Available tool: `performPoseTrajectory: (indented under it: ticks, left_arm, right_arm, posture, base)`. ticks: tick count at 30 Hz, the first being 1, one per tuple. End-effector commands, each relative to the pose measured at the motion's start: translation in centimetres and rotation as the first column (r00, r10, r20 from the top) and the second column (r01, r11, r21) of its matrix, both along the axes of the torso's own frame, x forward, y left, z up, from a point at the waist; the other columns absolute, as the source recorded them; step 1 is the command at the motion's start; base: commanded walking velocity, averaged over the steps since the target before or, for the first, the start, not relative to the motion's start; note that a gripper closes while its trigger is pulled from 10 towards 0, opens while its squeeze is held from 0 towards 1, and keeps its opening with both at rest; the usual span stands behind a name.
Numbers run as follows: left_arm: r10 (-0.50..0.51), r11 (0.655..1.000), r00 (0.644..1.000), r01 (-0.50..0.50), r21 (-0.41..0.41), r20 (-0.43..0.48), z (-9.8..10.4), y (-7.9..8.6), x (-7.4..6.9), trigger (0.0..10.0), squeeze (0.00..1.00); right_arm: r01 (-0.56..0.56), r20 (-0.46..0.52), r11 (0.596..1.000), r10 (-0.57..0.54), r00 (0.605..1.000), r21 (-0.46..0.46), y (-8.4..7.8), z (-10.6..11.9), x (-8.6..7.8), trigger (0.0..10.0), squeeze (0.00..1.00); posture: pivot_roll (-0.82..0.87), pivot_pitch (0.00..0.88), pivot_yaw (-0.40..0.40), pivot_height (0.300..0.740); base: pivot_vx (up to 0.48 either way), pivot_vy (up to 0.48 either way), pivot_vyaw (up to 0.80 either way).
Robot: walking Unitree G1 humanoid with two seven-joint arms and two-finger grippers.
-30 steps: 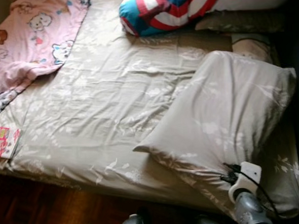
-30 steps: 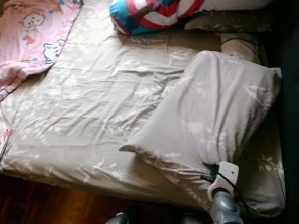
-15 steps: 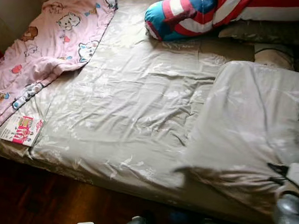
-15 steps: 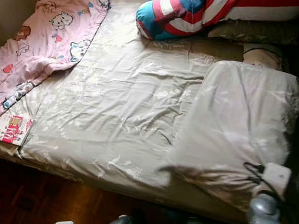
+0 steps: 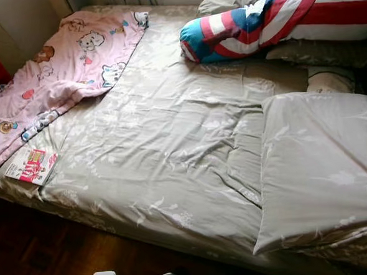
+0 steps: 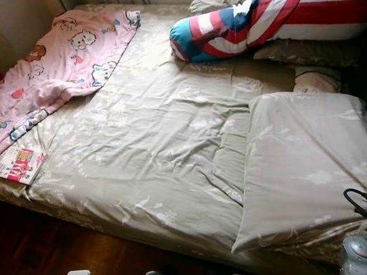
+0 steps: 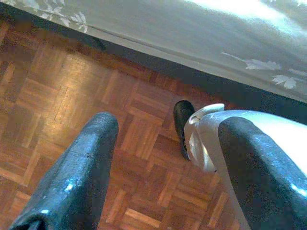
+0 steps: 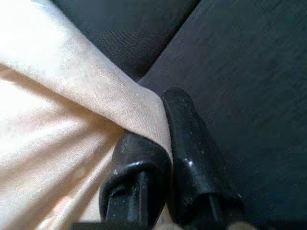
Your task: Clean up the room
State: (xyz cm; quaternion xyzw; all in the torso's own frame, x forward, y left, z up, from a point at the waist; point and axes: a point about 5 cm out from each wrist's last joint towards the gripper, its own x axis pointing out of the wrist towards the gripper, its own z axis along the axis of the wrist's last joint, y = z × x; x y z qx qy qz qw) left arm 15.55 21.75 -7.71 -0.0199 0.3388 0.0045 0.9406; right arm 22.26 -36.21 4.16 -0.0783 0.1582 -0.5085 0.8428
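— While the right claw (image 8: 165, 143) sits at the near right corner of the bed, what does it have?

— Its two black fingers (image 8: 192, 143) are pinched together on a fold of pale cloth, an edge of the beige pillow (image 6: 304, 167). Dark fabric lies just beyond the fingertips.

— And the pillow itself?

— It lies flat on the bed (image 5: 172, 150), stretching away from that claw toward the head end. Beyond it, a smaller cushion (image 6: 316, 79) peeks out, and farther still a red, white and blue striped bolster (image 5: 257, 21) rests across the pillows at the head.

— What about the other claw?

— The left claw (image 7: 163, 167) hangs low over the parquet floor (image 7: 72, 96), its fingers spread apart and gripping nothing. The robot's silver leg and dark foot (image 7: 182, 120) show between them, with the bed's edge just ahead.

— Anything farther off?

— Well away from the right claw, on the far left side of the sheet, a pink cartoon-print blanket (image 5: 61, 70) is bunched up, and a pink magazine (image 5: 30, 165) lies near the bed's left edge beside it.
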Motion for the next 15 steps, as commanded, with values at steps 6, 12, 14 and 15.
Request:
performPoseTrajectory:
  ticks: [6,12,14,15]
  left_arm:
    - [0.012,1.000,0.998,-0.012,0.001,-0.064,-0.7,0.3,-1.4,10.0,0.00]
    - [0.038,0.999,0.997,-0.040,-0.026,-0.068,-0.7,0.2,-1.3,10.0,0.00]
    - [0.064,0.997,0.995,-0.067,-0.047,-0.072,-0.8,0.2,-1.3,10.0,0.00]
    - [0.077,0.995,0.994,-0.082,-0.057,-0.074,-0.8,0.2,-1.3,10.0,0.00]
  right_arm:
    - [-0.002,-0.050,0.987,0.010,0.999,0.161,1.8,-2.8,-0.8,10.0,0.00]
    - [-0.254,0.034,0.906,0.258,0.966,0.338,4.9,-4.3,1.1,10.0,0.00]
    - [-0.420,0.085,0.825,0.421,0.903,0.379,7.0,-4.6,2.2,10.0,0.00]
    - [-0.504,0.082,0.772,0.516,0.853,0.388,8.2,-4.9,2.6,10.0,0.00]
  posture:
    - [-0.04,0.168,0.057,0.740]
    - [-0.05,0.164,0.050,0.740]
    - [-0.05,0.160,0.047,0.740]
    - [-0.06,0.157,0.043,0.740]
  base:
    - [0.000,0.000,0.00]
    - [0.000,0.000,0.00]
    - [0.000,0.000,0.00]
    - [0.000,0.000,0.00]
